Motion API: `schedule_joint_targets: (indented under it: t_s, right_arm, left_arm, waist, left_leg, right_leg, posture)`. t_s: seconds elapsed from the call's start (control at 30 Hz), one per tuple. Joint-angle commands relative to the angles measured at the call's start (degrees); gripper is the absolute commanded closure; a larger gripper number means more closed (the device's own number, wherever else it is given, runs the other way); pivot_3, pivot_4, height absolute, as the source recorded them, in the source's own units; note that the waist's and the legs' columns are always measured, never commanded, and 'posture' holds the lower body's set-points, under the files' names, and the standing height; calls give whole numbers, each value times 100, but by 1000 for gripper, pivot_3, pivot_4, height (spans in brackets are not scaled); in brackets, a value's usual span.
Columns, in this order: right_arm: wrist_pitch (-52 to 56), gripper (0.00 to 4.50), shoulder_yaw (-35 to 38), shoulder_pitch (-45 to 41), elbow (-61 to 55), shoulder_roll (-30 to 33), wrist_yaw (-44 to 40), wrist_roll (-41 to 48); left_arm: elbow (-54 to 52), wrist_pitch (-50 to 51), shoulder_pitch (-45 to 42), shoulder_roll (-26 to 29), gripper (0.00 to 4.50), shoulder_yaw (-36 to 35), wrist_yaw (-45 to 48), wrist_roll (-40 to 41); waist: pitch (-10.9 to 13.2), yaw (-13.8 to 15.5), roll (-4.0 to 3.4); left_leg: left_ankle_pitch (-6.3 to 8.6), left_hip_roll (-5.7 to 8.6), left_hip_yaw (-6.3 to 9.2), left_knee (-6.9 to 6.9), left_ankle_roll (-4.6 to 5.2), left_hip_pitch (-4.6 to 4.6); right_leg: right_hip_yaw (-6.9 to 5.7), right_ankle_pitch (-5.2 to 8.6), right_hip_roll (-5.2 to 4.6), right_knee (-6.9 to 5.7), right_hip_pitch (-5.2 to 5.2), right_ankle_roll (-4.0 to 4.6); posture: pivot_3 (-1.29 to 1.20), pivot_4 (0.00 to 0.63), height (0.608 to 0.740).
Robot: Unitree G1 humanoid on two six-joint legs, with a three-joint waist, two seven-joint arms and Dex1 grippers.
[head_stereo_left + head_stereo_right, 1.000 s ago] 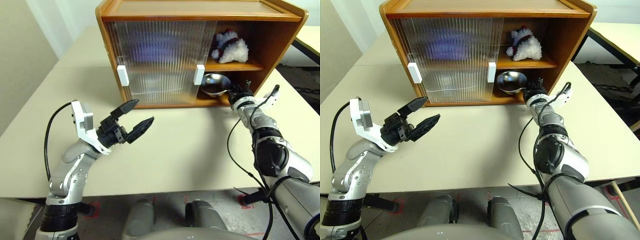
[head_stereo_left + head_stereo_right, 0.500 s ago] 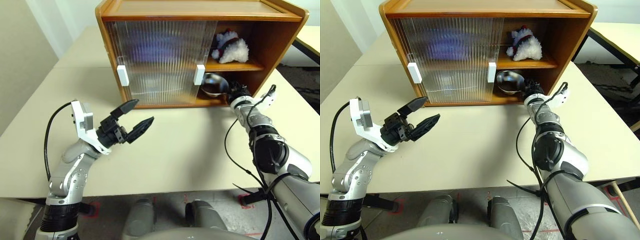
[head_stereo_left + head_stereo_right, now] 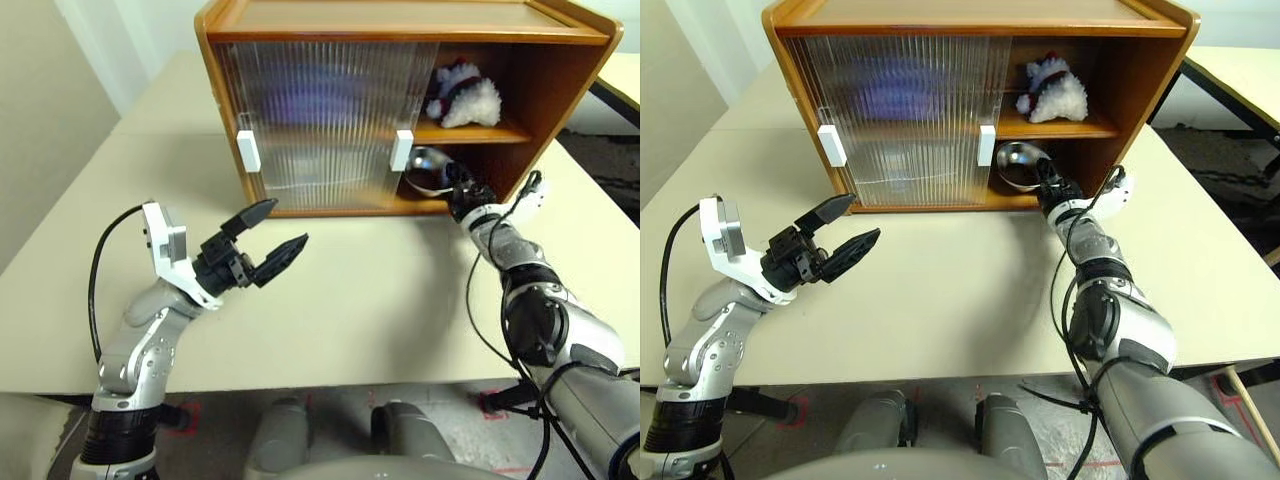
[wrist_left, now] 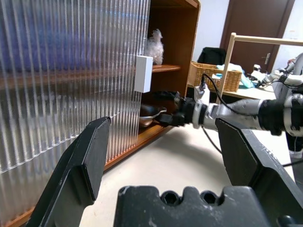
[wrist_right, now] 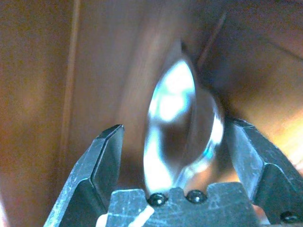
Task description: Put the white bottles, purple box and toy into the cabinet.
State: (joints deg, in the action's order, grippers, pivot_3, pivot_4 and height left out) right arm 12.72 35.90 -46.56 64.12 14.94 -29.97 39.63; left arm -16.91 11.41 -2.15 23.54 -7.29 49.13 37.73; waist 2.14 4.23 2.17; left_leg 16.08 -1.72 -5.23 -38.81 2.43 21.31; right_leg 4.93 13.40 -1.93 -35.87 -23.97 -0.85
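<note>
Ribbed sliding doors (image 3: 320,120) screen the wooden cabinet's (image 3: 400,20) left side. A shiny metal dish (image 3: 425,168) sits between the right gripper's (image 3: 462,192) wide jaws, under the plush toy (image 3: 462,98). The left gripper's (image 3: 268,238) jaws gape, empty.

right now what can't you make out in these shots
- Behind the ribbed sliding doors of the cabinet: just a purple smear in the head views; bottles and box can't be told.
- Metal dish: blurred in the right wrist view, between the open right gripper; contact unclear.
- Toy: too small for detail.
- Left gripper: open, empty.
</note>
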Motion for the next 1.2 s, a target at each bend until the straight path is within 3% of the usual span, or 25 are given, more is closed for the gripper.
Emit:
schedule_joint_targets:
  t_s: [0.03,0.27,0.47,0.67,0.87,1.2]
  right_arm:
    - [224,32,-278,625,-619,74,-253,-221]
    - [704,32,-778,2178,-2988,-176,-669,-101]
    - [755,2105,-1873,3174,-4213,-176,-2034,-296]
    - [776,4479,-2349,3022,-4638,-474,-2167,-287]
    - [808,4479,-2660,2405,-4660,-730,-1925,-410]
    - [547,4479,-2513,1762,-4659,-1332,-1097,-357]
  left_arm:
    - [19,-55,64,7,0,35,23,-80]
    - [52,-70,65,34,0,30,79,-60]
    - [77,-90,44,42,0,29,90,-64]
    - [96,-76,7,84,0,-17,103,-47]
    - [120,-114,-18,144,0,-207,48,-53]
    - [98,-118,-26,49,0,-124,3,-108]
  waist:
    - [-3,16,3]
    - [-14,17,-6]
    - [-19,-52,-22]
    - [-19,-9,-21]
    - [-23,16,-14]
    - [-35,153,4]
  left_leg:
    - [0,0,2,0,0,0]
    - [1,-1,0,-2,-1,-3]
    - [0,-6,-14,-2,-1,-1]
    - [-1,-5,-11,-10,0,-12]
    - [-2,-5,-13,-11,-2,-5]
    - [8,-4,-15,-9,-21,6]
  right_leg:
    - [-3,0,-1,0,0,0]
    - [-2,0,-4,-1,5,-2]
    - [3,7,0,-3,0,1]
    - [-1,7,2,-8,0,0]
    - [-2,-1,2,-17,-18,9]
    - [-6,7,0,-54,-47,19]
  posture:
    - [250,7,740]
    - [237,7,740]
    - [234,0,740]
    - [234,0,740]
    - [257,0,740]
    - [249,0,740]
